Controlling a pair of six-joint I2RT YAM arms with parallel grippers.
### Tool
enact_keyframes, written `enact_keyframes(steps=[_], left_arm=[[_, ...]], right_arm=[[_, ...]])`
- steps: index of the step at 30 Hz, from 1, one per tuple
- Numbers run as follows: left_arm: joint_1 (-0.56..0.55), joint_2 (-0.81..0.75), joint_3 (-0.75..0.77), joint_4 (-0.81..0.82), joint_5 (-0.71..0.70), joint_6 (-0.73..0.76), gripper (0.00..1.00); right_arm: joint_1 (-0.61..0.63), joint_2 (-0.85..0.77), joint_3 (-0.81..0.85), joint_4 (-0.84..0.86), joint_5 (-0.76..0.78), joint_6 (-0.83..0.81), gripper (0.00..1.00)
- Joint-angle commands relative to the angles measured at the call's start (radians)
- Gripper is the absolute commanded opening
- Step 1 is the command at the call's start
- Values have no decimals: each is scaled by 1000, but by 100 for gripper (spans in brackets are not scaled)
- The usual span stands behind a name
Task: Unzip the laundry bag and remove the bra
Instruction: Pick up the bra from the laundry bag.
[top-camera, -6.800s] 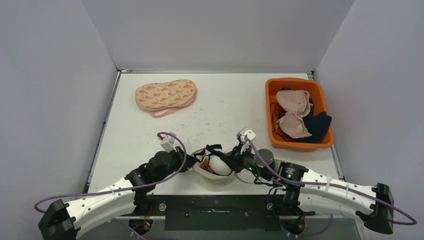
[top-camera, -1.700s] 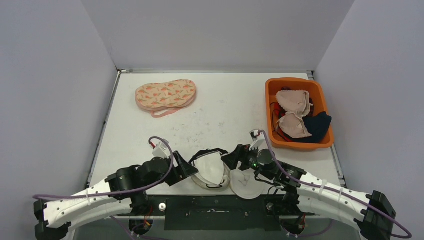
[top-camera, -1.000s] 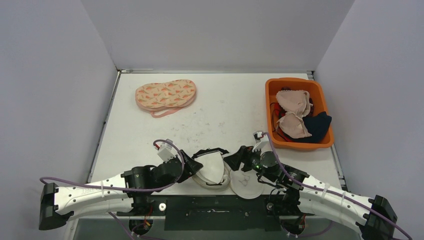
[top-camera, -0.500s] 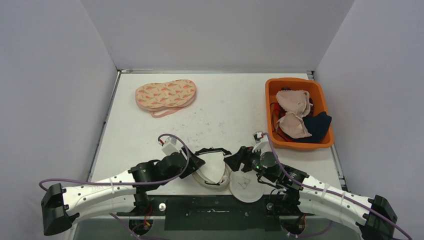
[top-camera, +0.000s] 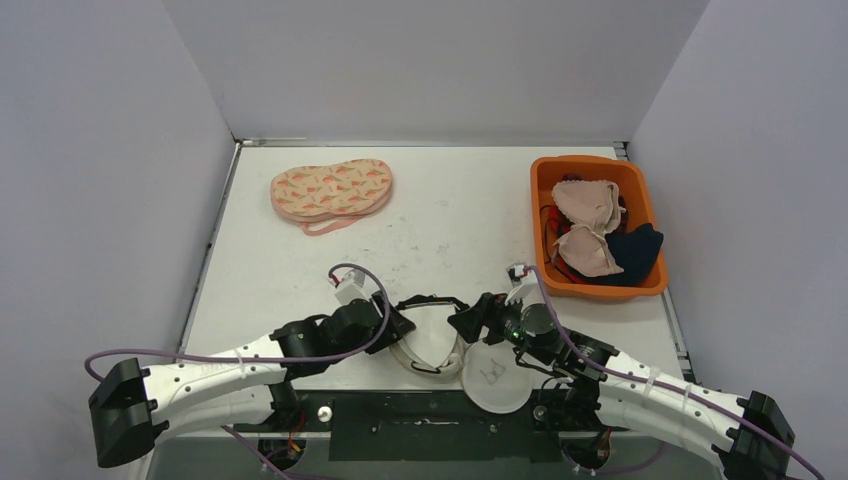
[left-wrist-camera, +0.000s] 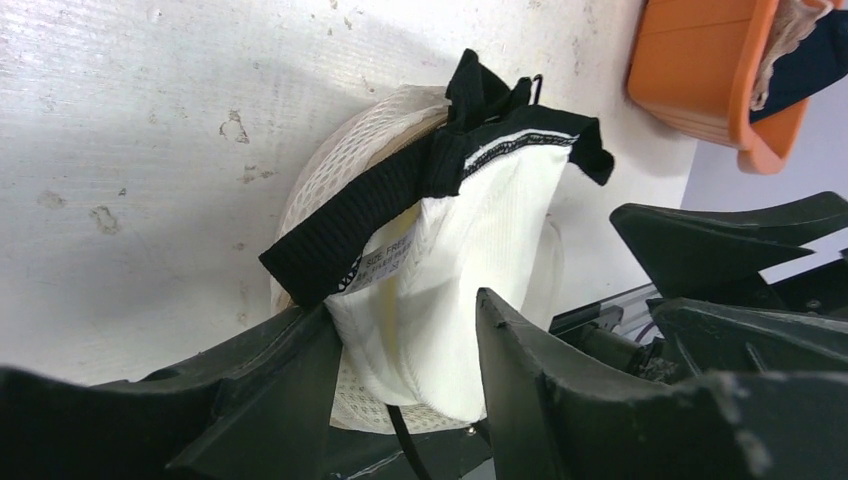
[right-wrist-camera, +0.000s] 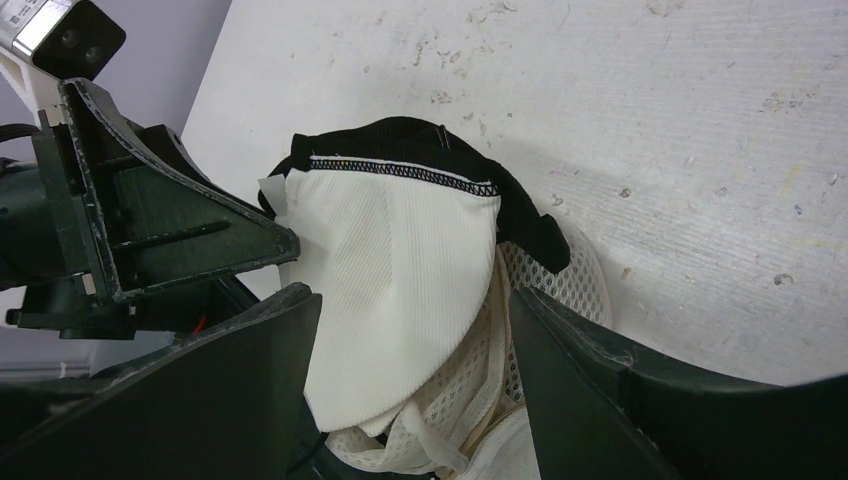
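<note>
- Left arm (top-camera: 230, 375) has slid forward; left fingers (left-wrist-camera: 560, 400) straddle the bra (left-wrist-camera: 450, 260) cup.
- Right fingers (right-wrist-camera: 230, 380) spread, straddling the mesh laundry bag (right-wrist-camera: 460, 400).
- Likely soft, light: grip its black band (left-wrist-camera: 360, 215).

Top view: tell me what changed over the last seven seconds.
The laundry bag came open, its round flap now lying toward the near edge. The bra stands exposed, and the left gripper moved right to straddle its cup. The orange bin and patterned pouch stayed put.
</note>
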Motion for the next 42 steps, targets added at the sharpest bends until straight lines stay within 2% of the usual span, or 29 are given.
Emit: enact_keyframes(steps=[1, 6, 9, 13, 17, 23, 29, 34, 42], left_arm=[[4, 37, 12, 60, 18, 65, 48], [4, 80, 26, 69, 12, 97, 31], [5, 96, 29, 76, 11, 107, 16], [6, 77, 24, 83, 6, 109, 0], [5, 5, 16, 83, -1, 108, 0], [7, -159, 17, 91, -14, 111, 0], [9, -237, 43, 77, -27, 133, 0], [11, -302, 19, 146, -35, 141, 0], [10, -433, -11, 254, -81, 180, 0]], right_arm=[[-6, -12, -12, 23, -9, 10, 70], [-6, 6, -20, 43, -26, 12, 68], [-6, 9, -22, 46, -32, 13, 68], [-6, -4, -10, 28, -32, 4, 67], [-6, -40, 51, -39, -29, -33, 69], [-6, -116, 195, -208, -28, -126, 77], [-7, -156, 269, -284, -36, -148, 81], [-7, -191, 213, -208, -108, -83, 82], [-7, -227, 96, 63, -209, 74, 89]])
